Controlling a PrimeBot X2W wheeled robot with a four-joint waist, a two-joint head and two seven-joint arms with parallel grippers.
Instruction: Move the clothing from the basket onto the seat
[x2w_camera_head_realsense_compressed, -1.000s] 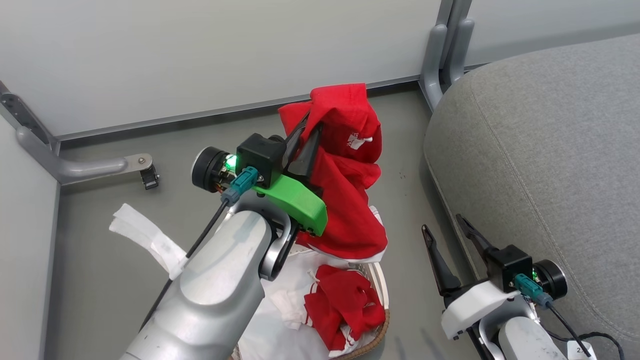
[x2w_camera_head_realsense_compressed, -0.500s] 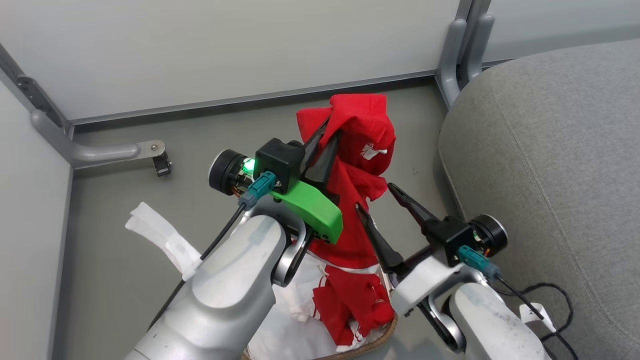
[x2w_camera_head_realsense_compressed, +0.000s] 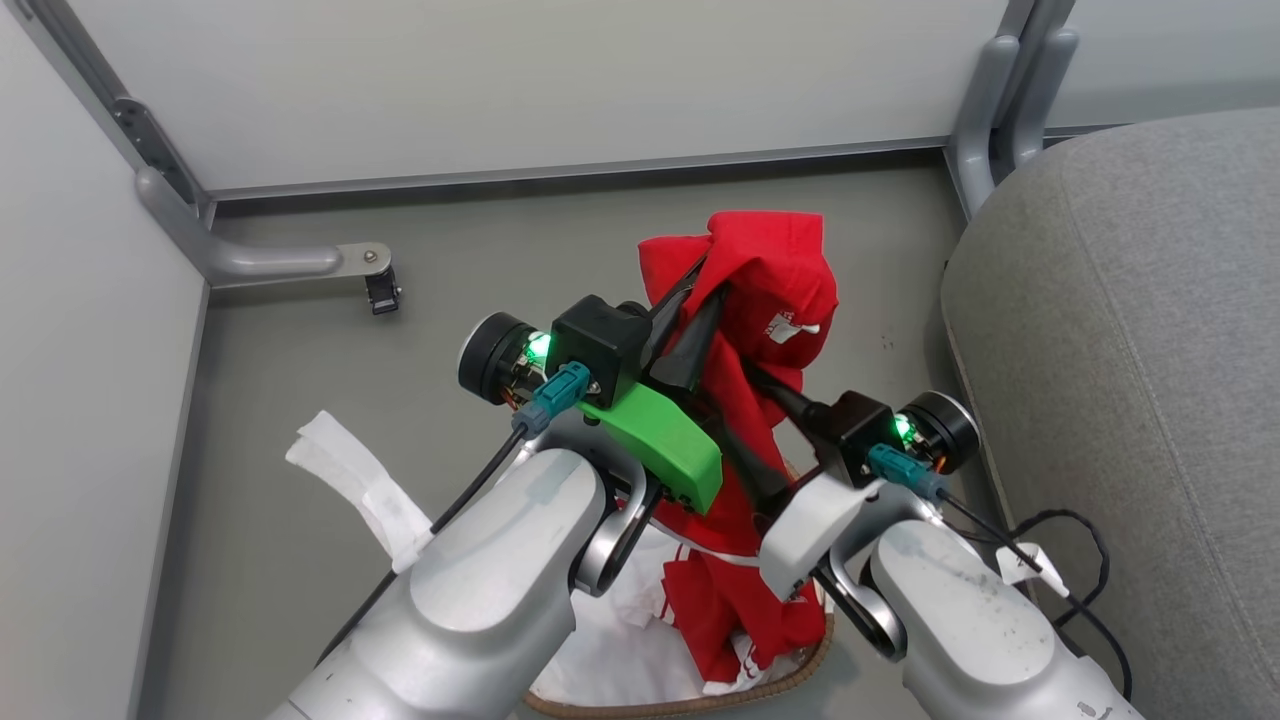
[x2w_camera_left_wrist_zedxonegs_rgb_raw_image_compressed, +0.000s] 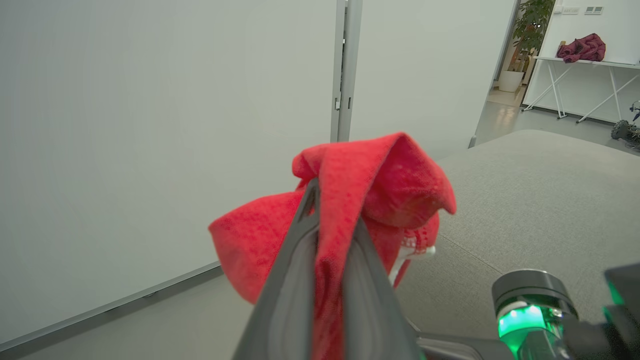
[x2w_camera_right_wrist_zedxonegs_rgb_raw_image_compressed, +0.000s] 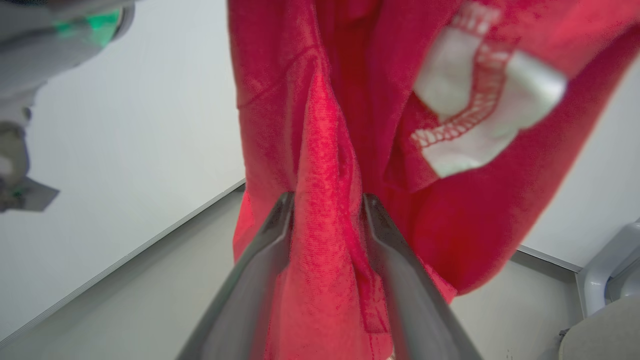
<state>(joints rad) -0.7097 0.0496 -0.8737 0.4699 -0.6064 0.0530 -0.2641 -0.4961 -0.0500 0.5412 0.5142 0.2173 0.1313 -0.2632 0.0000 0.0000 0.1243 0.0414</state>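
Two-handed lift: left end effector (x2w_camera_head_realsense_compressed: 703, 290) pinching bright red fabric garment (x2w_camera_head_realsense_compressed: 775, 290), right end effector (x2w_camera_right_wrist_zedxonegs_rgb_raw_image_compressed: 327, 200) straddling fold, grip unclear; clamp fully first.

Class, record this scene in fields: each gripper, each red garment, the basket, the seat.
left gripper: jaws shut on the lifted red garment
right gripper: jaws either side of a lower fold of it, grip unclear
lifted red garment: hanging over the basket
second red garment: lying in the basket
seat: grey cushion on the robot's right
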